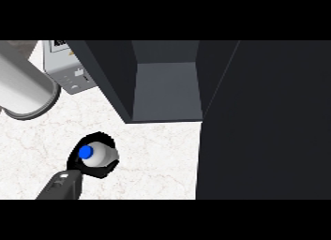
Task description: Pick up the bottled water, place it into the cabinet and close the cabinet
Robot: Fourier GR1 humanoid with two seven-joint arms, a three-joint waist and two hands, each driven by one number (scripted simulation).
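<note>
**Bottle in hand, cabinet open ahead**

Nearest to my view is the grey forearm rising from the lower edge at left, ending in the left robot hand (92,165), whose black fingers curl round the water bottle (98,154). I see the bottle at a slant: blue cap at the left, pale body to the right of it, tilted as far as I can judge. It sits over the white marbled surface (154,154), near the cabinet (164,89) but apart from its opening. I cannot tell whether the base rests on the surface or hangs above it.

My judgement of the step: carry the bottle into the cabinet. The grey shelf floor shows between dark side walls, directly up and to the right of the bottle. I would bring the bottle upright, raise it enough to pass the shelf's front lip, and steer for the middle of the gap so the fingers miss the left wall.

Obstacles: the open cabinet door (272,122) is the large dark panel filling the right side. It bounds the approach, and it must swing shut afterwards.

Others: a large white cylinder (19,79) at upper left, and a small grey appliance (74,70) beside it, both off the path.

Right robot hand: not visible.
</note>
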